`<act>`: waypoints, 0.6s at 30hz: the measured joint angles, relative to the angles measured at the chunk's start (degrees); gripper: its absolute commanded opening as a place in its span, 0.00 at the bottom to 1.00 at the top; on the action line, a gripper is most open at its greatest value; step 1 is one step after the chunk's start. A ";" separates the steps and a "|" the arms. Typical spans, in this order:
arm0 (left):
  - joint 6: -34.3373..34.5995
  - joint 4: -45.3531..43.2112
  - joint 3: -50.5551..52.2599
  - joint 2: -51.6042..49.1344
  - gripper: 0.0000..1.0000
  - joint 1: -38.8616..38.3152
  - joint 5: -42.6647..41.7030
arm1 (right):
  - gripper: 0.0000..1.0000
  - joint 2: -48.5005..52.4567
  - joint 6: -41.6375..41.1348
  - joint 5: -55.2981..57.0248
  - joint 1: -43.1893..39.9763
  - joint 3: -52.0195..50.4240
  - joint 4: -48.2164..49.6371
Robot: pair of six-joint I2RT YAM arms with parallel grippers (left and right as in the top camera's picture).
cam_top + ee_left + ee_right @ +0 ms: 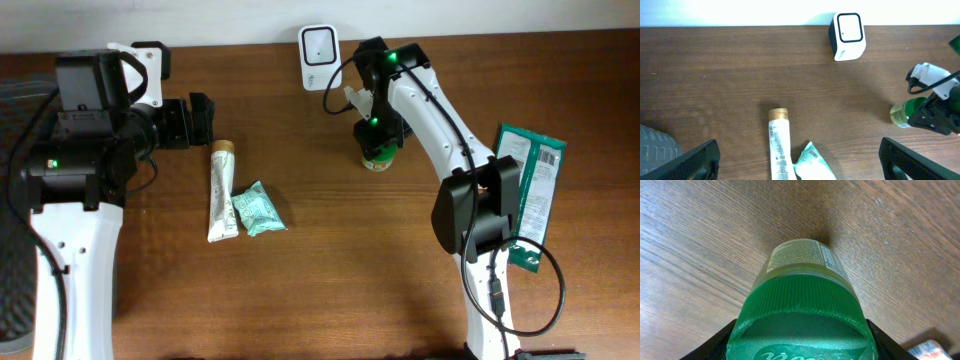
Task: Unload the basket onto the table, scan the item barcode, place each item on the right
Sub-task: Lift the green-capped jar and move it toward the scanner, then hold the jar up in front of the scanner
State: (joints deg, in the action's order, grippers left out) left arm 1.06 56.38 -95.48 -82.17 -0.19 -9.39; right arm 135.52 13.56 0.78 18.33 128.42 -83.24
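While the white barcode scanner (317, 45) waits at the top centre of the overhead frame, against the back edge of the counter (320, 300), nothing is being shown to it, so the job looks to be at its very start. The right claw (800, 347) is down over a green-lidded jar (799, 260) that stands upright on the wood just right of centre, a little below and to the right of the scanner. In the wrist view its two fingers (715, 345) flank the ribbed lid closely, but I cannot tell whether they press on it or only sit beside it. The jar rests on the counter, not lifted. A printed label shows on its side, too small to pick out a barcode. The left claw (203, 120) hangs wide and empty at the left of the frame, just above a white tube (221, 190) and a teal pouch (258, 210) lying side by side. A green packet (530, 190) lies at the far right, partly under the right arm. Nearly everything is left, I would judge: get a firm hold on the jar, raise it, and turn its code toward the scanner's window.
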 measured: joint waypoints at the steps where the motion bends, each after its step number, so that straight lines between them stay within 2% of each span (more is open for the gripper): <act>1: 0.00 -0.02 0.00 0.00 0.99 0.00 0.00 | 0.54 0.00 -0.46 0.00 0.00 0.61 -0.50; 6: 0.00 0.02 0.00 0.00 0.99 0.00 0.00 | 0.54 0.02 -10.10 -1.62 -0.11 7.37 -2.56; 9: 0.00 0.00 0.00 0.00 0.99 0.00 0.00 | 0.45 0.02 -16.00 -7.06 -0.37 10.82 -2.23; 11: 0.00 0.00 0.00 0.00 0.99 0.00 0.00 | 0.49 0.00 -24.35 -17.97 -0.98 13.66 0.42; 18: 0.00 0.00 0.00 0.00 0.99 0.00 0.00 | 0.51 0.02 -41.38 -44.98 -3.69 13.88 6.43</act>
State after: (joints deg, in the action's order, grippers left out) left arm 1.06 56.38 -95.48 -82.17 -0.19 -9.39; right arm 135.55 -27.81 -44.21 14.63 142.30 -76.82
